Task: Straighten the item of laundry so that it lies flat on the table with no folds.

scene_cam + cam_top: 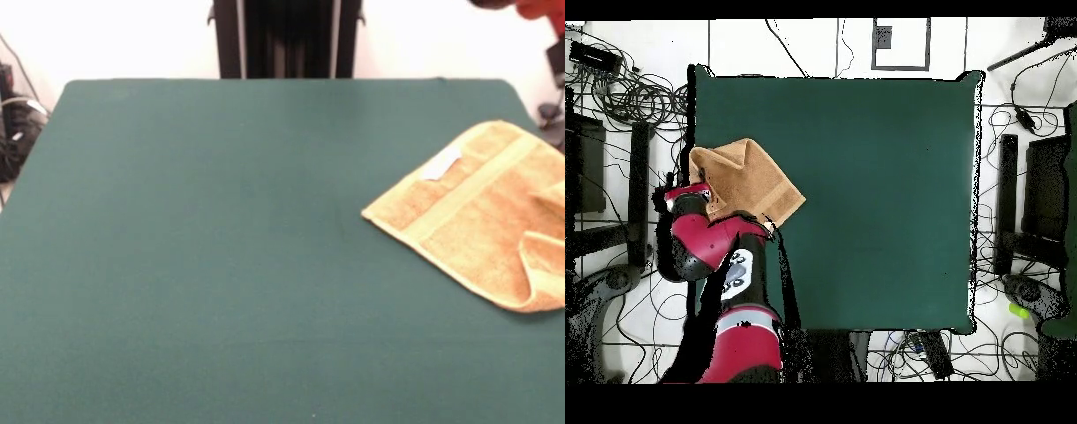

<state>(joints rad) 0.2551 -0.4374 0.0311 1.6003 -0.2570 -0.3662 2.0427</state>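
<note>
Folded towel [481, 216], blank white tag [440, 164]

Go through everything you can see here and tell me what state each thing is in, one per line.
towel: lying at the table's edge, partly spread, one corner folded over, white tag showing.
table: green cover, smooth.
arm: above the towel's edge in the overhead view; gripper hidden, state cannot be told.

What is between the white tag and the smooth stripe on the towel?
Only fuzzy golden terry of the towel, front view; tag and stripe lie apart.
</note>
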